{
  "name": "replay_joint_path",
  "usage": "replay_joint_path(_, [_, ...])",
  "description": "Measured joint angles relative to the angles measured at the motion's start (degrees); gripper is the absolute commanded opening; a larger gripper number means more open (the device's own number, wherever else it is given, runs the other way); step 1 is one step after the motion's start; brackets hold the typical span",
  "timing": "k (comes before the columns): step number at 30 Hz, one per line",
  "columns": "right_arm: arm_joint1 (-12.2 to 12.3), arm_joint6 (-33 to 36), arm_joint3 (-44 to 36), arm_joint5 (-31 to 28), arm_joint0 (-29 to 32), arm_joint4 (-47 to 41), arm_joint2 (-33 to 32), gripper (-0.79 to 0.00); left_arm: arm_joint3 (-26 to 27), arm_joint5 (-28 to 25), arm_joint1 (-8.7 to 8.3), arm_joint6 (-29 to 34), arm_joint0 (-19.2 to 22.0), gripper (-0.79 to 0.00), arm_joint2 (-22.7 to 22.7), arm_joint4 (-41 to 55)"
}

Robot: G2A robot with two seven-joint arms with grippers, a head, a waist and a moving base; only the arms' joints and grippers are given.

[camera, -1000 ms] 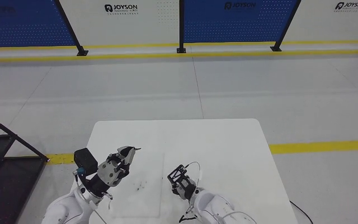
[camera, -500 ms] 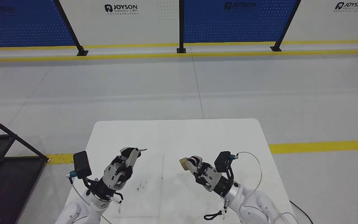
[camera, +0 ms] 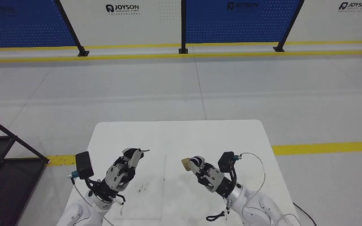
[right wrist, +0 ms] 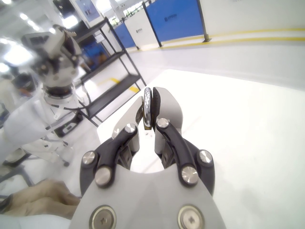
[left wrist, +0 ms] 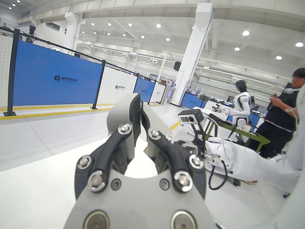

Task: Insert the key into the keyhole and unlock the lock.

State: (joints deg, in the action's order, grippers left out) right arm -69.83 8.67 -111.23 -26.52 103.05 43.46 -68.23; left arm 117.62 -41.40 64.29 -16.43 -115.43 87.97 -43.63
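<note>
Over the white table (camera: 226, 135), my left gripper (camera: 137, 153) is shut on the key (camera: 145, 151), whose thin tip sticks out past the fingertips toward the table's middle. From the left wrist, its black pads (left wrist: 137, 116) press together and hide the key. To its right, a short gap away, my right gripper (camera: 192, 164) is shut on the lock (camera: 185, 164), a brass-coloured body facing the key. Seen from the right wrist, the lock's shiny metal edge (right wrist: 147, 107) is pinched between the fingers of the right gripper (right wrist: 149, 101), with the left gripper (right wrist: 63, 41) blurred beyond.
Small dark specks (camera: 141, 185) lie on the table between the arms. A black shelf rack (camera: 17, 152) stands off the table's left side. A cable (camera: 255, 161) loops from the right wrist. The table's far half is bare.
The right arm swung out from the table's near middle to the right and turned, bringing the lock up to face the key. The left gripper shifted slightly right.
</note>
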Motion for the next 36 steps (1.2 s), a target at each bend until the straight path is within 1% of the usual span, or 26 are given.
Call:
replay_joint_path(2, [-0.29,-2.26,1.25,-0.46,-0.52,-3.67,1.10,-0.785,-0.41,0.48,0.22,-0.45,0.23,-0.785,-1.50,1.77])
replay_joint_path(4, [-0.61,-4.88,2.69,-2.45,-0.94,-7.11,2.61,-0.785,-1.33,-0.34,0.50,-2.14,-0.16,-0.785,-3.54,4.00])
replay_joint_path(5, [-0.81,-6.40,4.14,-5.09,-1.50,-10.24,3.70,-0.785,-2.15,-1.22,0.69,-3.31,-0.48,-0.785,-5.03,5.39])
replay_joint_path(7, [-1.10,-8.53,6.92,-9.09,-2.59,-15.30,5.01,-0.785,-3.41,-1.64,1.06,-5.90,-0.98,-0.785,-7.12,5.20])
replay_joint_path(8, [-1.28,-8.83,8.79,-11.43,-3.47,-19.01,6.06,-0.785,-4.28,-2.25,1.37,-7.90,-1.44,-0.785,-8.99,5.03])
replay_joint_path(12, [-1.68,-6.62,13.01,-15.91,-6.46,-28.90,8.38,-0.785,-6.60,-4.03,2.26,-14.02,-1.79,-0.785,-13.93,4.88])
replay_joint_path(15, [-1.74,-5.24,14.56,-19.28,-7.66,-32.90,9.18,-0.785,-8.26,-4.20,2.92,-18.02,-1.52,-0.785,-16.78,4.35])
replay_joint_path(17, [-1.79,-5.46,15.11,-20.85,-7.83,-33.33,9.32,-0.785,-9.78,-5.25,3.31,-19.08,-1.34,-0.785,-19.43,5.70])
replay_joint_path(19, [-1.79,-5.51,15.32,-21.16,-7.89,-32.83,9.28,-0.785,-11.11,-6.95,3.42,-17.46,-0.79,-0.785,-21.44,9.03])
replay_joint_path(21, [-1.79,-5.50,15.33,-21.12,-7.90,-32.76,9.25,-0.785,-11.55,-6.18,3.43,-16.56,-0.10,-0.785,-21.07,10.07])
replay_joint_path(29, [-1.78,-5.49,15.31,-21.09,-7.90,-32.79,9.25,-0.785,-11.47,-5.41,3.46,-16.42,0.08,-0.785,-21.00,9.87])
replay_joint_path(32, [-1.78,-5.49,15.31,-21.09,-7.89,-32.79,9.25,-0.785,-11.67,-3.17,3.73,-15.20,1.16,-0.785,-21.90,9.80])
replay_joint_path(36, [-1.78,-5.49,15.31,-21.09,-7.89,-32.79,9.25,-0.785,-12.74,-0.71,4.29,-16.49,2.75,-0.785,-23.26,6.42])
